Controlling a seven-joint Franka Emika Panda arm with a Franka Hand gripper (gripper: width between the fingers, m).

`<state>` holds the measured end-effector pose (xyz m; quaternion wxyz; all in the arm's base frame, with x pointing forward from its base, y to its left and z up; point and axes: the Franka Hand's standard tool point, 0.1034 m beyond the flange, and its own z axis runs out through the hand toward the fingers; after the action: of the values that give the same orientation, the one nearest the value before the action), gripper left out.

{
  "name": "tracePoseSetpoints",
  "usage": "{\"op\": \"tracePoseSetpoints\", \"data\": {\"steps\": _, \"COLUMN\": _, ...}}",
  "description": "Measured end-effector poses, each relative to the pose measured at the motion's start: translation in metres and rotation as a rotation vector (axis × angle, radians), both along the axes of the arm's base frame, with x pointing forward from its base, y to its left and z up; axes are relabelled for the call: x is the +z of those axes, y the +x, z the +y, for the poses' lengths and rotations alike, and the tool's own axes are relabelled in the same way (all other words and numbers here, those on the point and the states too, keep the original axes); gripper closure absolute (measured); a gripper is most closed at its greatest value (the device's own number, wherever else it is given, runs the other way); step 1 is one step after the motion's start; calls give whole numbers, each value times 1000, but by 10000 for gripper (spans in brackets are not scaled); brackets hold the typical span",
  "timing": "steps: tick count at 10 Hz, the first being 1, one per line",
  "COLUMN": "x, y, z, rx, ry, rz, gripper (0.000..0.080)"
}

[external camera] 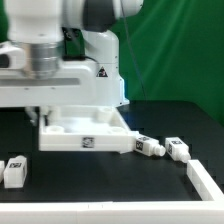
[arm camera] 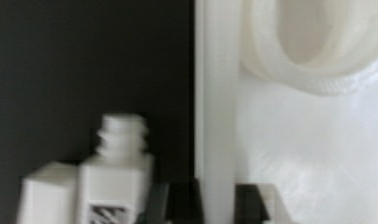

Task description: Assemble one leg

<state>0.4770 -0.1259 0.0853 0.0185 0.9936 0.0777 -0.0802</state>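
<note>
**Exterior view**
- Arm (external camera: 60, 60): low over the panel. The fingers show blurred below its body here.
- Panel (external camera: 85, 135): white, lifted by its edge.
- First leg (external camera: 150, 147): on the table just off the panel's corner, toward the exterior view's right.
- Second leg (external camera: 178, 150): just beyond the first.
- Third leg (external camera: 15, 171): well apart, at the exterior view's left.

**Wrist view**
- Fingers (arm camera: 175, 203): two dark tips a narrow gap apart, with the panel's (arm camera: 310, 140) edge between them. They pinch it. They hold no leg.
- Close leg (arm camera: 93, 185): just outside that edge, near one finger, tag showing. Its peg (arm camera: 118, 130) points away from the fingers. I cannot say which of the three this is.
- Socket (arm camera: 319, 50): round, set in the panel beyond the fingers, with nothing seated in it that I can see.

**Handling note (my judgement)**
- The step in hand is moving the panel.
- I would set the panel down first, then get the fingers clear of the edge and cross to the close leg without knocking it.
- I would grip it on the square sides and leave the peg free.
- I would keep the peg in line with the socket before lowering it.
</note>
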Motion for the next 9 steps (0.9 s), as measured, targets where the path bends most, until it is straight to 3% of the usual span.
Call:
{"op": "tracePoseSetpoints", "data": {"steps": 1, "x": -2, "y": -3, "z": -1, "rx": 65, "ry": 22, "rz": 8, "gripper": 748}}
{"op": "tracePoseSetpoints", "data": {"steps": 5, "x": -4, "y": -5, "z": -3, "rx": 36, "ry": 15, "rz": 13, "gripper": 748}}
{"op": "tracePoseSetpoints", "data": {"steps": 6, "x": -5, "y": 0, "z": 11, "rx": -68, "ry": -8, "rz": 10, "gripper": 748}}
{"op": "tracePoseSetpoints", "data": {"steps": 7, "x": -8, "y": 11, "z": 24, "rx": -86, "ry": -13, "rz": 14, "gripper": 748}}
{"op": "tracePoseSetpoints", "data": {"steps": 9, "x": -16, "y": 54, "z": 48, "rx": -199, "ry": 31, "rz": -71, "gripper": 748}}
